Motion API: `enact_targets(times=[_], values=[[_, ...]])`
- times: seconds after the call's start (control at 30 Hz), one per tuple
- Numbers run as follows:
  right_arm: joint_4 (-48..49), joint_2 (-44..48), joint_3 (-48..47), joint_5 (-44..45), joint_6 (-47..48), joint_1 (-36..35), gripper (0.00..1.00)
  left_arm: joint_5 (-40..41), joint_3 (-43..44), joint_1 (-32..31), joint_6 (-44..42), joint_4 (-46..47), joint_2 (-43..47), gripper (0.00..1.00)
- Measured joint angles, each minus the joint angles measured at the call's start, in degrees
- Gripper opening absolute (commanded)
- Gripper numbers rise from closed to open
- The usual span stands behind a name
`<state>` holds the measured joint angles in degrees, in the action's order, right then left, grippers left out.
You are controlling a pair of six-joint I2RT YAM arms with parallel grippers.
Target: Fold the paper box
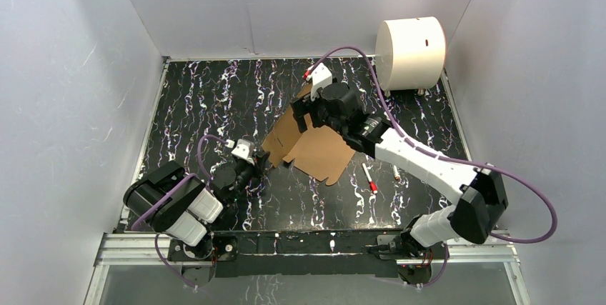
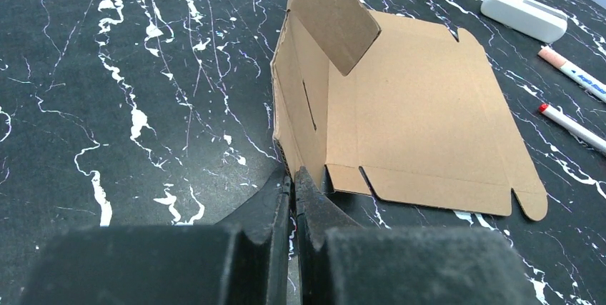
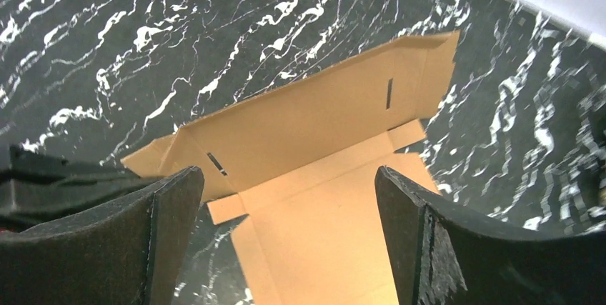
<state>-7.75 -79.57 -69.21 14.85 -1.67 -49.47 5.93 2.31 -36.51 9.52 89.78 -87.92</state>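
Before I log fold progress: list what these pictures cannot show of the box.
Top view: right arm hides the far end of the box.
Left wrist: upper edge cuts off the top of the raised flap.
Right wrist: right tool covers part of the box's near end.

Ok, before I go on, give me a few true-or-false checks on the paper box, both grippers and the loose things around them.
1. The left gripper is pinching the near end of the paper box's raised side panel. True.
2. The right gripper is clamped on the box. False: its fingers are spread wide and it hovers above the box.
3. The box lies completely flat. False: one side panel stands upright and the rest lies on the table.
4. Two markers lie on the table to the right of the box. True.
5. The white cylinder sits on the box. False: it stands in the far right corner, apart from the box.
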Motion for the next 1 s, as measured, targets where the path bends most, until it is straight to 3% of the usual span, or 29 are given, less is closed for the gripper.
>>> enact_targets(times=[0.17,0.47,1.0], values=[[1.9,-5.64,-1.01,0.15,-10.69,2.49,0.92,-0.46,0.11,0.0,-0.76,-0.22,0.17,0.0],[3.65,-18.08,-9.03,-2.01,-21.24,5.81,0.75,-1.29,0.57,0.0,-1.66,-1.11,0.63,0.0],[9.01,-20.72,-7.23,-5.35,-29.51,10.03,0.54,-2.8,1.27,-0.02,-3.19,-5.2,3.37,0.0]])
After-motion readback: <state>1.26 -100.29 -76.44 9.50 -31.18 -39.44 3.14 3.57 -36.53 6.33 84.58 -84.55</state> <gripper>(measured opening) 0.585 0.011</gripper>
